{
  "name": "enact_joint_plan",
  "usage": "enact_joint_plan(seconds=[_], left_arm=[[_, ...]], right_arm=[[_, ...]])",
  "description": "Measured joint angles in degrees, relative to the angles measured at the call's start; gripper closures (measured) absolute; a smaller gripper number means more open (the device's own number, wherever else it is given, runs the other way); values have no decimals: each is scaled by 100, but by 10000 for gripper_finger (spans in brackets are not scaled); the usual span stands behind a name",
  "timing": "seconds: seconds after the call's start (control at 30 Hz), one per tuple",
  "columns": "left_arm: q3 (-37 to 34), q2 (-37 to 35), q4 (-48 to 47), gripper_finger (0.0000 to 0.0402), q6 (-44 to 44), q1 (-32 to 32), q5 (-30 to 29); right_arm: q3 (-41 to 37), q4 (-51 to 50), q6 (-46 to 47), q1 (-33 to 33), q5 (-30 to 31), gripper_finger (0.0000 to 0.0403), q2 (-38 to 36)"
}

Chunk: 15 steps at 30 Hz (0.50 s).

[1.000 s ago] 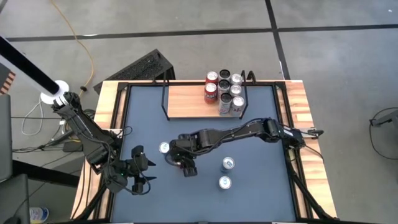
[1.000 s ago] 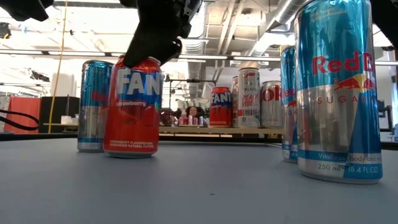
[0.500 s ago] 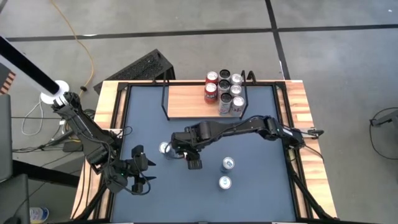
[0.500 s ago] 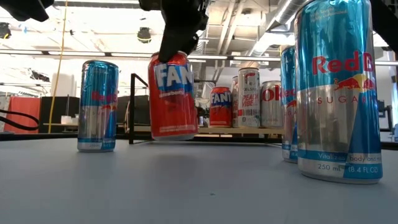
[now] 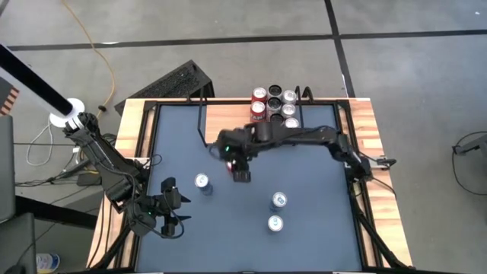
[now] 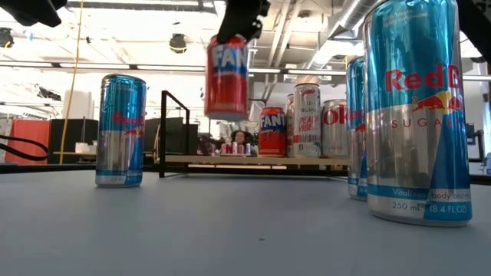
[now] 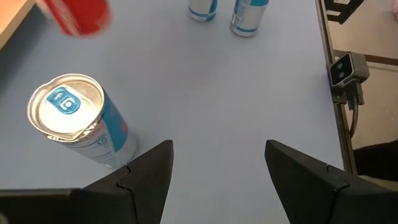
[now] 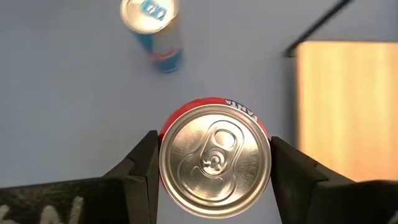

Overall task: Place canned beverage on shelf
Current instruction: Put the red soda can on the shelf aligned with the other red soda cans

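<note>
My right gripper (image 8: 214, 163) is clamped on the red can (image 6: 228, 67), lifted off the table, seemingly just short of the shelf (image 5: 221, 122); my left gripper (image 7: 217, 165) waits, fingers apart.

1. The light is bright and even, and it comes from ceiling lamps (image 6: 178, 40) seen in the low view.
2. Shadows on the worktop (image 5: 183, 144) are soft and weak.
3. The nearest blue can (image 6: 418, 115) looks very large and bends at the edge.
4. The red can (image 7: 78, 14) is blurred in the left wrist view.
</note>
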Motion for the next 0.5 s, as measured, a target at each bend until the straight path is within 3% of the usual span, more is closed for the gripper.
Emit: enact_joint_plan(seconds=[0.23, 0.5], left_arm=[[0, 0, -2, 157, -21, -2, -135], [0, -2, -159, 157, -176, 0, -313]], right_arm=[[2, -271, -276, -672, 30, 199, -469], [0, -470, -706, -1293, -26, 194, -418]])
